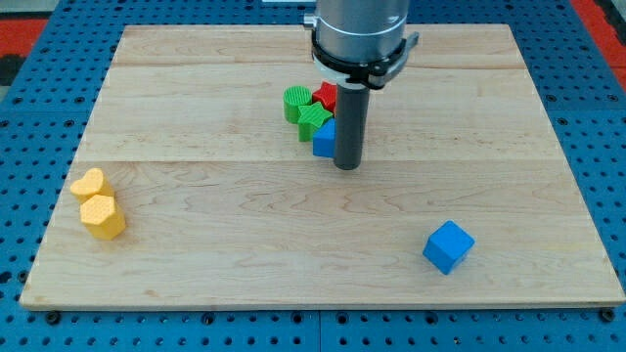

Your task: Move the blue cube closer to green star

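1. A wooden worktop (pixel 196 264) is seen lying on a blue perforated base (pixel 29 127); the arm's grey housing (pixel 359 34) enters from the view's top, and a dark rod (pixel 350 122) hangs down from it.

2. My tip (pixel 347 166) is placed on the board just below the middle cluster of blocks; it sits at the right edge of a blue block (pixel 324 139), touching it or very nearly so.

3. No end effector with jaws is fitted; only the plain rod is shown, so nothing is gripped.

4. The cluster is made up of a green star (pixel 314 119), a green block (pixel 296 103) at its upper left, a red block (pixel 326 95) at the top right, and the blue block at the bottom right; all four are packed together, and the blue block's shape is partly hidden by the rod.

5. The blue cube (pixel 448 246) is found alone towards the view's bottom right, well apart from the green star and from my tip.

6. Two yellow blocks are set together at the view's left edge: a yellow heart (pixel 88 184) above and a yellow block (pixel 103 216) below, touching.
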Tool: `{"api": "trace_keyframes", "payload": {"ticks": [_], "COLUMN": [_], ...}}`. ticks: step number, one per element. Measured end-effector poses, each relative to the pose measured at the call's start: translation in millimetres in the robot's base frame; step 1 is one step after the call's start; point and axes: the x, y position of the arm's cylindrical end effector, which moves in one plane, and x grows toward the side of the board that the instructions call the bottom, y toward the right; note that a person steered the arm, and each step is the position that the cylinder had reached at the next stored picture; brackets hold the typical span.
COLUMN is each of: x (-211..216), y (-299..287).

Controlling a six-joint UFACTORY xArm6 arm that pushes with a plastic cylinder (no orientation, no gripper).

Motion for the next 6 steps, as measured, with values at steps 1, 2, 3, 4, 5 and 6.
{"api": "trace_keyframes", "payload": {"ticks": [1, 2, 3, 4, 5, 6], "x": [-2, 17, 56, 82, 81, 113], "y": [-22, -35, -19, 89, 173, 213]}}
